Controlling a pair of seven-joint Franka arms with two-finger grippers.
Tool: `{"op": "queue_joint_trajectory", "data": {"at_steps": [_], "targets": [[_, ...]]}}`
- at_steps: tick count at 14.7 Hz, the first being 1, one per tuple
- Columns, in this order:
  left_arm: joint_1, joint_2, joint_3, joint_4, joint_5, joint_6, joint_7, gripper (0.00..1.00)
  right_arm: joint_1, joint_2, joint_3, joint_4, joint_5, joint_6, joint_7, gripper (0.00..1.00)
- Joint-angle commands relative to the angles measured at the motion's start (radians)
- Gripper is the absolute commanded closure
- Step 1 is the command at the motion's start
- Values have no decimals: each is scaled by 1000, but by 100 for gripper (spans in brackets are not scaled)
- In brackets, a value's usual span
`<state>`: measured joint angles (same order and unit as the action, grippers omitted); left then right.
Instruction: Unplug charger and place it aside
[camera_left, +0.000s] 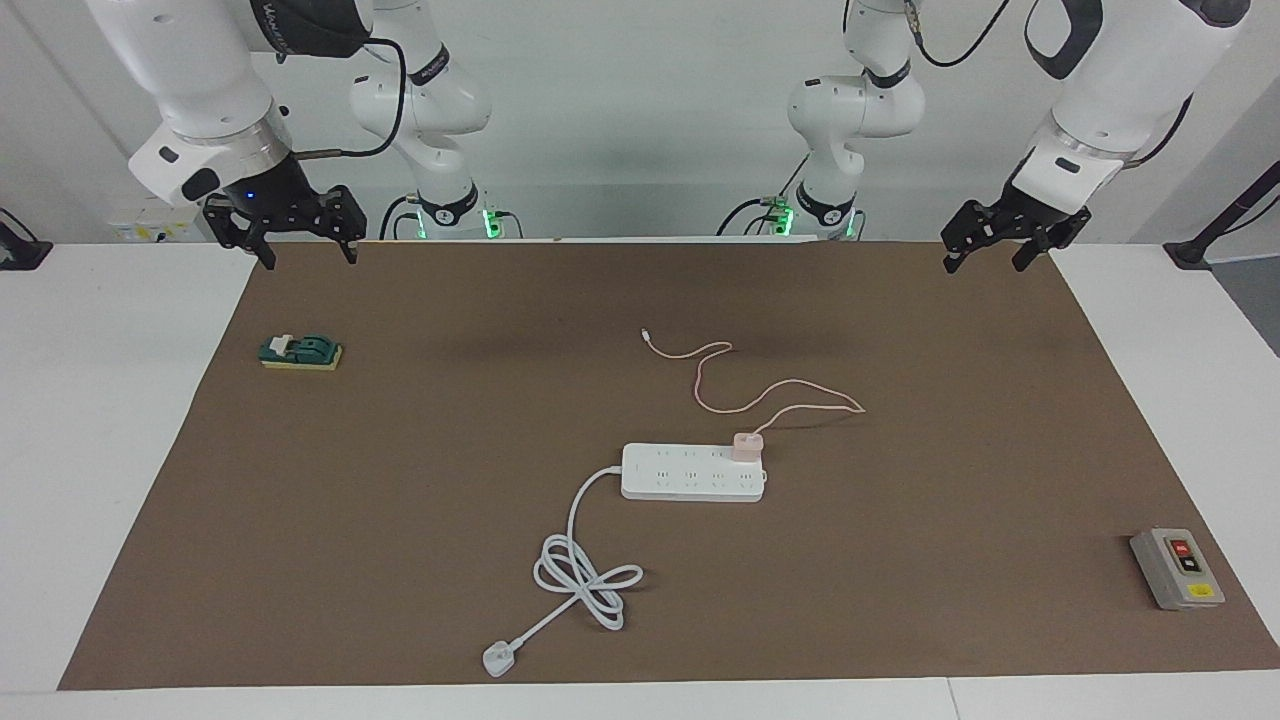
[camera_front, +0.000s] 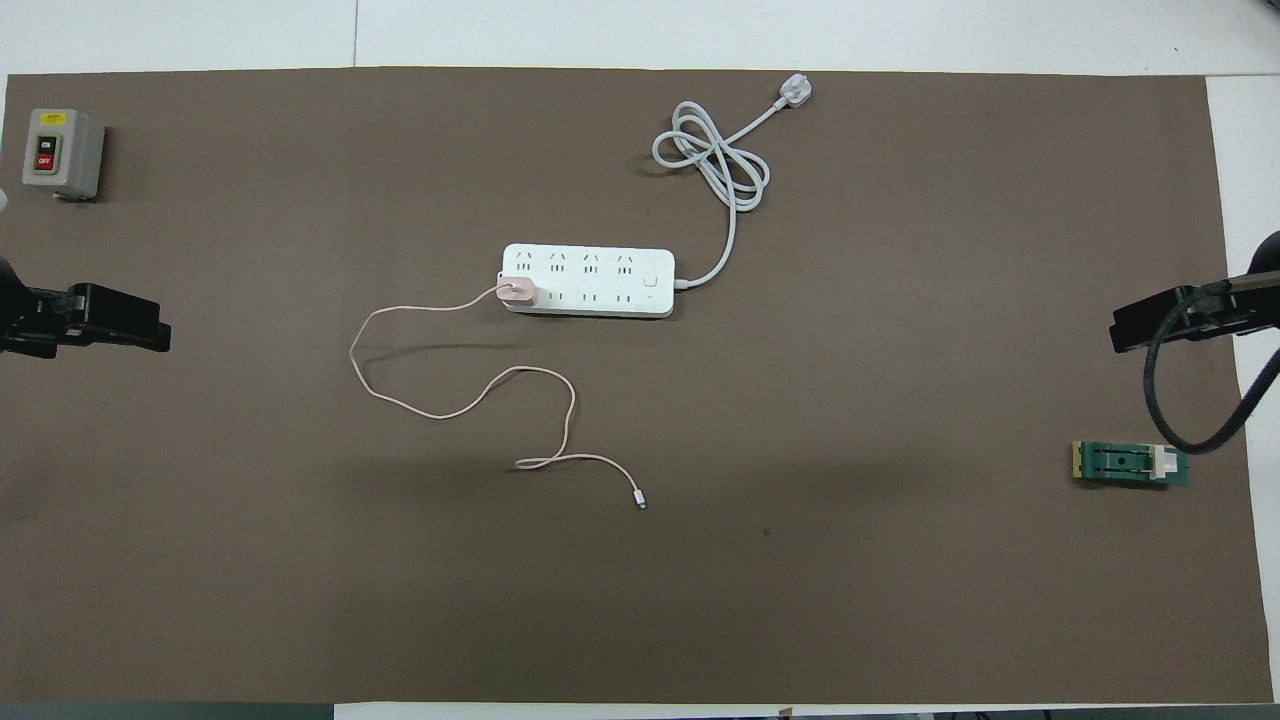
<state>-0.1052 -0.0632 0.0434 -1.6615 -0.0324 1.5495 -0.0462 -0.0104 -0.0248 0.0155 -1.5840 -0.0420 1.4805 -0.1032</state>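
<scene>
I see a brown mat (camera_left: 400, 520) over a white table (camera_left: 100, 400), with a pale wall along the top of the facing view. Charger (camera_left: 747, 446) is plugged into the strip (camera_left: 690, 472), mid-frame, at the end toward the left arm. Its pink cable (camera_left: 770, 395) snakes up the frame toward the robots, lying loose on the mat. The strip's white cord (camera_left: 580, 570) coils lower in the frame, ending at a plug (camera_left: 497, 659). A grey switch box (camera_left: 1177, 568) sits lower right; a green block (camera_left: 300, 352) sits upper left. Nothing stands around the charger.

Left gripper (camera_left: 990, 252) hangs upper right, fingers spread, empty. Right gripper (camera_left: 305, 248) hangs upper left, also spread and empty. Both arms wait.

Overhead shows only the gripper tips at the frame edges (camera_front: 110, 325) (camera_front: 1165, 320), but gives the sockets (camera_front: 590, 280) clearly.
</scene>
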Motion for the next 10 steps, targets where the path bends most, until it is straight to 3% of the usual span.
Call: {"op": "queue_joint_trajectory", "data": {"at_steps": [1,4,10], "targets": [[-21,-29,4,-37,9,21,-120,0,-13,-1,11,-7,-2,-2,3,0],[-67,-29,1,-38,8,29,-274,0,-8,-12,11,-45,60,15,158,0],[-175,-7,1,-40,2,138,-852,0,50,3,11,-131,217,73,613,0]]}}
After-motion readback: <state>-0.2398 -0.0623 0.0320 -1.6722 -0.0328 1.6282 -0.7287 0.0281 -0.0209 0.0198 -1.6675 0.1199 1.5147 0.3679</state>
